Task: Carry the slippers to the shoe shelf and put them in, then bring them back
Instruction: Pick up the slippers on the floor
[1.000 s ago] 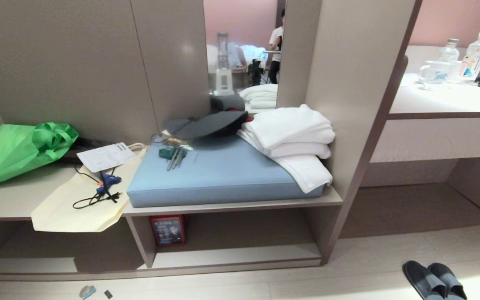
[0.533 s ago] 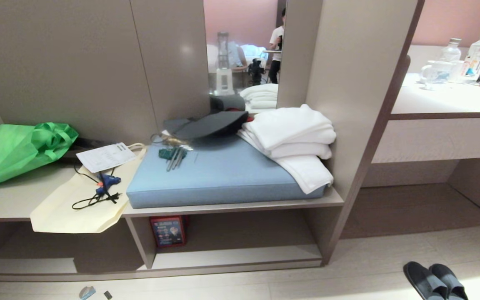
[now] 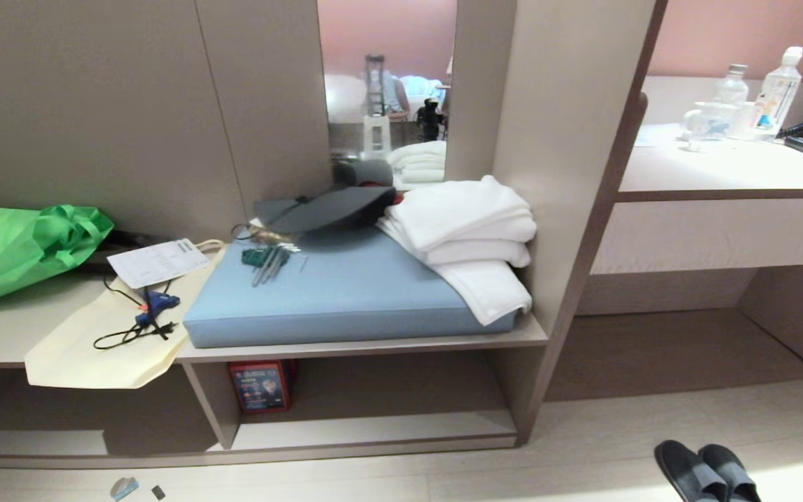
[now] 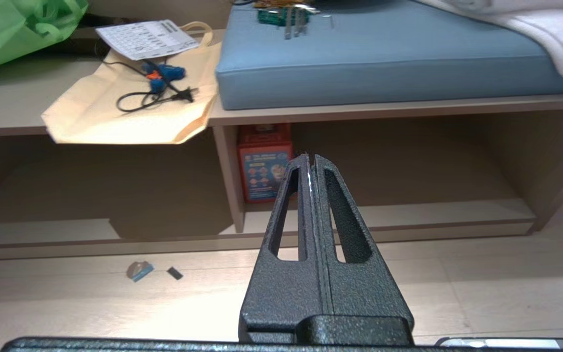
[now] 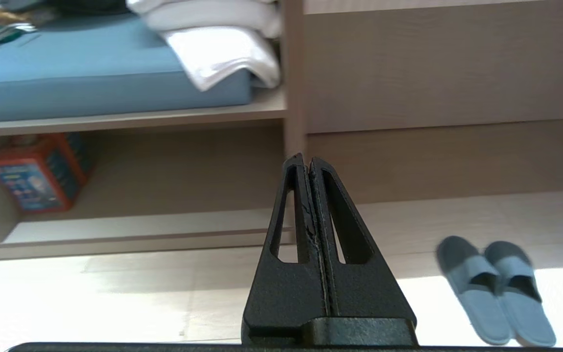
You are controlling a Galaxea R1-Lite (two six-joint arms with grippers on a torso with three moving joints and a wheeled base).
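The slippers (image 3: 687, 470), a dark pair with greyish-blue insoles, lie side by side on the pale floor at the lower right, in front of the desk recess. In the right wrist view the slippers (image 5: 477, 283) lie off to one side of my right gripper (image 5: 305, 159), which is shut and empty and well short of them. The shoe shelf (image 3: 373, 431) is the low open compartment under the blue cushion, with a pale base board (image 5: 140, 226). My left gripper (image 4: 309, 157) is shut, empty, and points at that compartment (image 4: 433, 211). Neither arm shows in the head view.
A red box (image 3: 259, 385) stands at the compartment's left end. Above lie a blue cushion (image 3: 346, 293), folded white towels (image 3: 464, 230), a cream tote (image 3: 88, 348) and a green bag (image 3: 18, 247). The desk counter (image 3: 722, 167) with bottles (image 3: 778, 90) is at right. Small scraps (image 3: 124, 488) lie on the floor.
The whole head view has slid to the left, so the camera has moved. The slippers keep their place; both grippers have moved a little but stay shut.
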